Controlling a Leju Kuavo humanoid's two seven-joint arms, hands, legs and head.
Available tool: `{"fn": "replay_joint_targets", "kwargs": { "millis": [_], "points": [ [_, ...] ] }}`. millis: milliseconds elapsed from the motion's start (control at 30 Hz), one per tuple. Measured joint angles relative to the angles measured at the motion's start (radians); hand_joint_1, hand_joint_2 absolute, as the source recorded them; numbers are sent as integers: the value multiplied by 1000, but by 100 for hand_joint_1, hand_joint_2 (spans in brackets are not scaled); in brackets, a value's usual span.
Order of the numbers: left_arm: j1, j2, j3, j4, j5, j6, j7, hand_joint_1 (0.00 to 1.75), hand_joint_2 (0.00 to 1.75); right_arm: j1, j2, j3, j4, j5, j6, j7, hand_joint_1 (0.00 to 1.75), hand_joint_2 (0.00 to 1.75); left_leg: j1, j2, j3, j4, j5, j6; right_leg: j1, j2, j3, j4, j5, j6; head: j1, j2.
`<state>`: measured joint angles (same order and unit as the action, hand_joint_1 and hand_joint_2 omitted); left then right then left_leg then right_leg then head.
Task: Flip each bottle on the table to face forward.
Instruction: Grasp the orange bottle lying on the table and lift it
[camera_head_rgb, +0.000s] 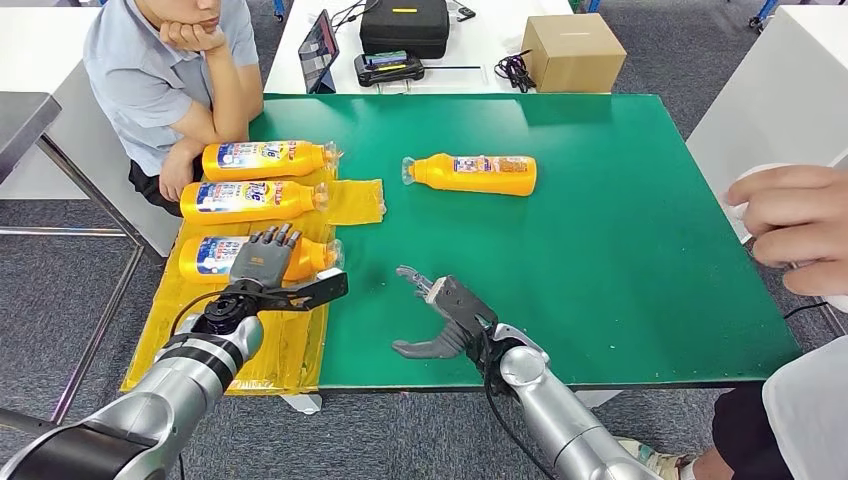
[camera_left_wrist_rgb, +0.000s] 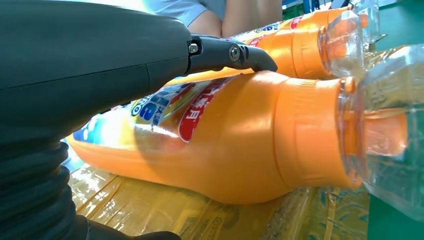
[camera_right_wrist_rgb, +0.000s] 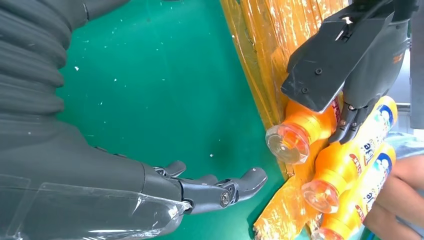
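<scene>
Left hand (camera_head_rgb: 265, 262) fingers are open over the nearest bottle (camera_head_rgb: 205, 256); right hand (camera_head_rgb: 440, 315) fingers spread, holding nothing.

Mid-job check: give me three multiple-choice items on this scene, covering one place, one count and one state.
1. Where does the lone orange plastic bottle lie?
A. bare green mat
B. yellow plastic sheet
C. cardboard box

2. How many orange bottles lie on the yellow plastic sheet?
A. one
B. three
C. five

3. What is the right hand doing?
A. gripping a bottle
B. open over the mat
C. touching the tablet

Answers: 1 A, it lies alone on the green table mat. 2 B, three side by side. 3 B, fingers apart, holding nothing.
</scene>
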<state>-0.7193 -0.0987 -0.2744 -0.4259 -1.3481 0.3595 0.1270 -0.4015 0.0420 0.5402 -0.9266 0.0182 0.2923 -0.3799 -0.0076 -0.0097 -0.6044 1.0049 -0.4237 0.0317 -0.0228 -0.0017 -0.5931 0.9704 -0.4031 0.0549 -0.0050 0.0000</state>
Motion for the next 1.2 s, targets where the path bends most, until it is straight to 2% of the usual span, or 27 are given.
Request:
{"fn": "replay_joint_targets", "kwargs": {
  "millis": [300,400,500,600,733,867,967,1100,1200],
  "points": [
    [1,-3,-2,2,11,28,-15,0,175,0,1,0,6,5,-2,0,0,175,0,0,0,0,0,0,0,0,0,0,0,0,0,0],
    [14,-8,-2,-6,52,79,-68,0,175,6,0,-1,6,6,-12,-1,0,175,0,0,0,0,0,0,0,0,0,0,0,0,0,0],
    [85,-21,-5,-87,158,216,-186,0,175,40,-6,-11,-5,11,-39,-5,0,175,0,-1,0,0,-1,0,0,0,0,0,0,0,0,0],
    [191,-31,-29,-230,233,315,-239,0,175,83,-17,-24,-25,24,-57,-12,0,175,-1,1,-1,0,-2,0,0,0,0,-1,0,0,0,0],
    [299,-35,-46,-396,241,342,-280,0,175,117,-27,-32,-39,30,-64,-18,0,175,0,0,-1,0,-2,-1,0,0,-1,-1,-1,0,0,0],
    [356,-48,-32,-502,233,343,-345,0,175,128,-30,-32,-45,30,-68,-18,0,175,0,0,0,0,-2,-1,0,0,0,-1,0,0,0,0],
    [395,-69,-3,-565,280,343,-426,0,175,138,-33,-32,-53,33,-78,-19,0,175,0,0,0,0,-1,0,0,0,0,-1,0,0,0,0],
    [441,-92,9,-630,499,342,-520,0,175,169,-43,-36,-103,56,-116,-30,0,0,0,0,0,0,-1,0,0,0,0,-1,0,0,0,0],
    [467,-98,2,-671,642,319,-548,0,175,194,-53,-45,-146,71,-139,-32,0,0,0,0,0,0,-2,0,0,0,0,-1,0,0,0,0]
  ]
}}
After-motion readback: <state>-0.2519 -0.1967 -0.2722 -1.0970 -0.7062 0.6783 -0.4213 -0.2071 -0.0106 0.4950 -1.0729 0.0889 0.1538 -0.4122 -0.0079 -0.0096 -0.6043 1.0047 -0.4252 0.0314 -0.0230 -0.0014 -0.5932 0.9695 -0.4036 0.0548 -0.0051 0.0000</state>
